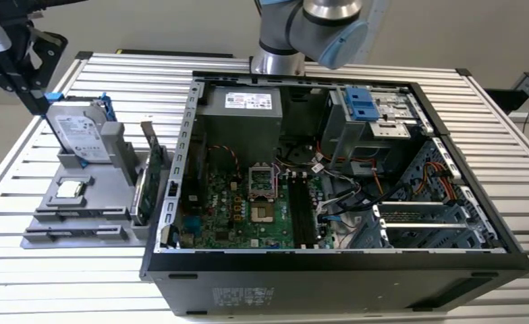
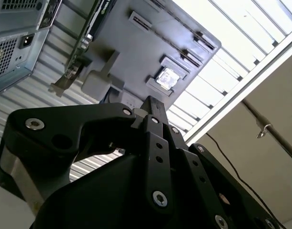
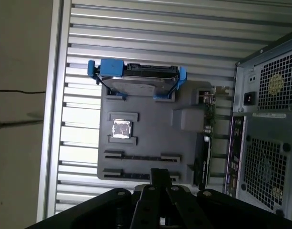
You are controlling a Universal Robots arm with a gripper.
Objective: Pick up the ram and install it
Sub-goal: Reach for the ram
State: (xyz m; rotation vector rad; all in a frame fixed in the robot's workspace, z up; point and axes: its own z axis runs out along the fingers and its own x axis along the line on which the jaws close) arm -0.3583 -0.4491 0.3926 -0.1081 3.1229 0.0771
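Broadly, we see the slatted table [image 1: 111,74] bearing the computer case [image 1: 337,270], laid on its side with the panel off, presumably so the board's sockets face up for the arm. Just beside it, at the exterior view's left, the grey tray [image 3: 150,133] gives each part its own slot, likely to leave edges reachable. Our gripper [image 3: 160,174] hangs above the tray, clenched on nothing. The hard drive [image 3: 136,78] stands at one end; the ram [image 3: 136,156] sits untouched in a long slot towards the other
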